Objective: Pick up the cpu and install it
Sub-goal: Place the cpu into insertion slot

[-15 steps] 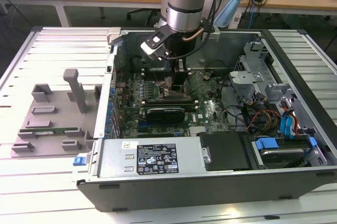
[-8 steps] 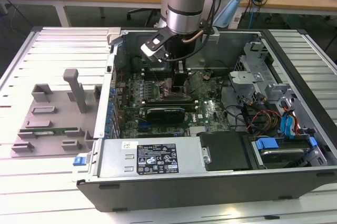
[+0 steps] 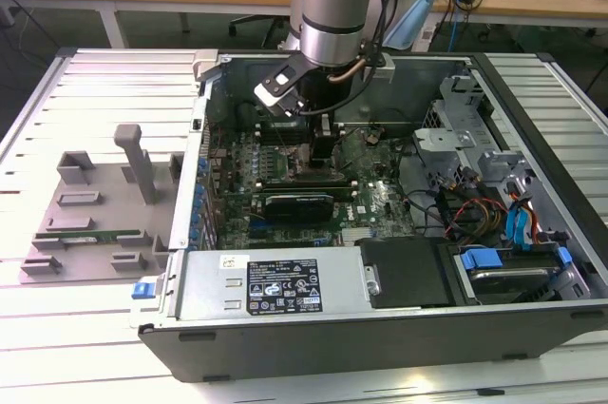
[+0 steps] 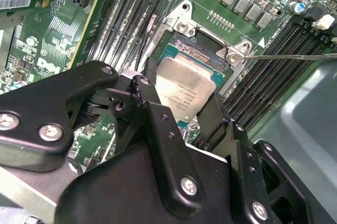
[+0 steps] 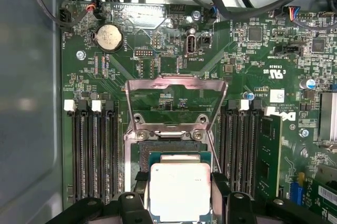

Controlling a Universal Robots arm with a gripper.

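The cpu [image 5: 180, 190], a square chip with a silver-grey metal top, sits between my gripper's [image 5: 180, 195] black fingers [image 5: 138, 184], which close on two of its opposite edges. It hangs low over the open socket [image 5: 143, 153] on the green motherboard [image 5: 247, 66]. The socket's metal load plate [image 5: 176, 84] is swung up and back. In the second wrist view the cpu [image 4: 184, 89] lies just over the socket frame [image 4: 181, 23], held by the gripper [image 4: 181, 105]. In the exterior view the gripper [image 3: 323, 152] reaches down inside the computer case [image 3: 380, 328].
Black memory slots [image 5: 95, 150] flank the socket, and a green memory stick [image 5: 268, 155] stands in one. A thin metal lever [image 4: 295, 55] sticks out beside the socket. A grey fixture [image 3: 95, 204] lies at the exterior view's left, outside the case. Drive cages and cables [image 3: 494, 204] crowd the case's right.
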